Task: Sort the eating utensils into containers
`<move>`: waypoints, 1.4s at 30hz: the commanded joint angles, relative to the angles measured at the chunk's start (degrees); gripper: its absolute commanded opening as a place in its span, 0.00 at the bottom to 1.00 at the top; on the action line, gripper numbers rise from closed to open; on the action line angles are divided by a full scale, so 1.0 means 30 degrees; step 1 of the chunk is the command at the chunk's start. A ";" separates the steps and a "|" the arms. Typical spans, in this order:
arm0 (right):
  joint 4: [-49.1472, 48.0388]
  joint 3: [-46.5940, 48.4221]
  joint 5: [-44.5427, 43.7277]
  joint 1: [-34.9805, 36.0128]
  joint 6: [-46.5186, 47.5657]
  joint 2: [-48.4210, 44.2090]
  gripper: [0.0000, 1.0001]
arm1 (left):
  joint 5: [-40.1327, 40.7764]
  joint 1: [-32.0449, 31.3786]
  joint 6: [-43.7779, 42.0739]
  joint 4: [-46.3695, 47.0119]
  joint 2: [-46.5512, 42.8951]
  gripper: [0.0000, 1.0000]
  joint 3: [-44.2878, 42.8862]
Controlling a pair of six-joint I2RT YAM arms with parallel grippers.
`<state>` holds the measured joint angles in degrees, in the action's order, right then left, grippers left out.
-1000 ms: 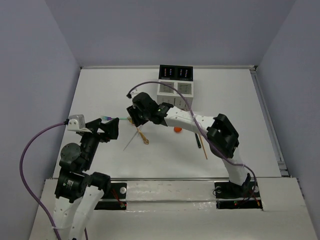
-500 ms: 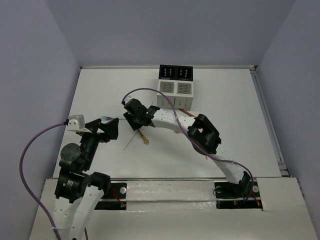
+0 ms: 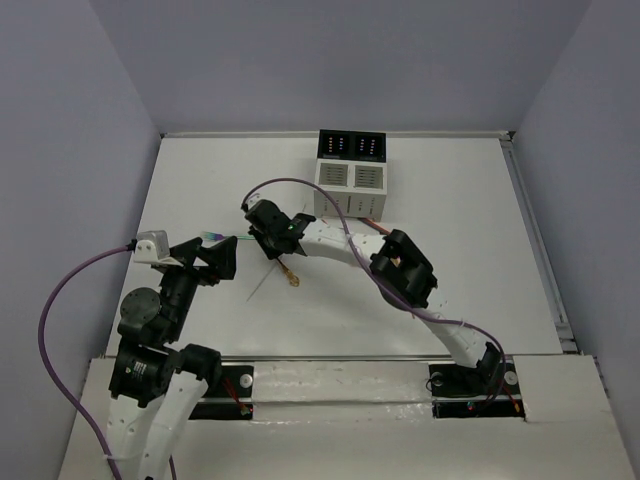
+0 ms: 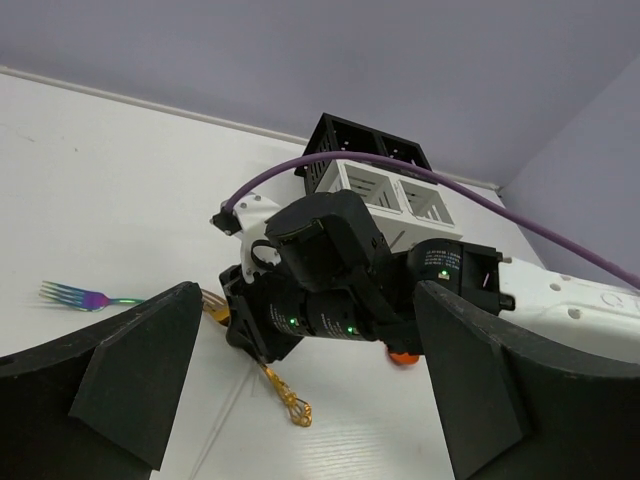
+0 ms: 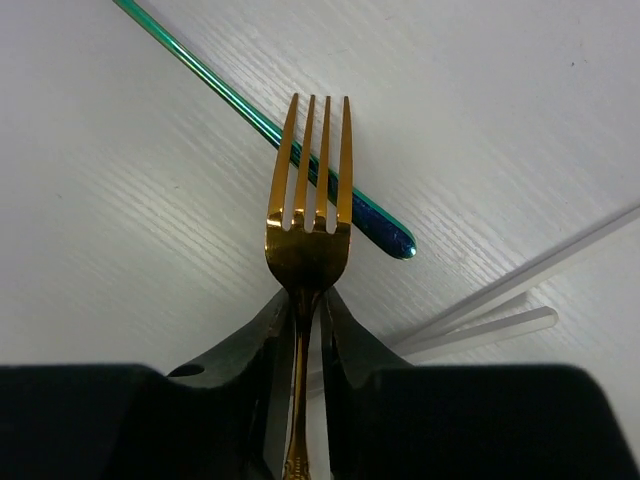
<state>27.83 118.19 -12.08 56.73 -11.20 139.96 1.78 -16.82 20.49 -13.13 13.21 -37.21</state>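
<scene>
The right gripper (image 5: 305, 300) had its jaws closed on the neck of a slim gold metal fork (image 5: 310, 200), pinching it just below the tines. The tines pointed away from the wrist and crossed above the blue-green handle of an iridescent fork (image 5: 220, 95) that lay on the white bench (image 5: 120, 250). Whether the gold tines touched that handle could not be told. Two thin white sticks (image 5: 500, 325) lay on the bench just to the right of the jaws, slanting away.

In the overhead view the right arm reached far across to the left side of the bench. Its gripper was near the middle, and the ornate end of the gold fork's handle stuck out behind it, towards the robot.

The four-compartment caddy (image 3: 350, 170), two slotted white boxes joined to two perforated black boxes, stood well apart from the fork, towards the back of the bench.

The left gripper (image 3: 205, 255) hung near the bench's left side with its jaws spread wide and nothing between them. The head of the iridescent fork lay just beyond it.
</scene>
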 commanded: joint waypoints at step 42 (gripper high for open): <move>-2.0821 -0.7439 -0.2978 -0.7774 0.1597 -0.9041 0.07 | 0.0050 -0.0048 0.0113 0.0918 0.0809 0.99 -0.0311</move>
<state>-23.90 90.78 -19.38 37.45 -6.39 109.23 1.76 -16.82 20.95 -13.10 13.80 -37.21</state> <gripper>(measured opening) 0.146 0.989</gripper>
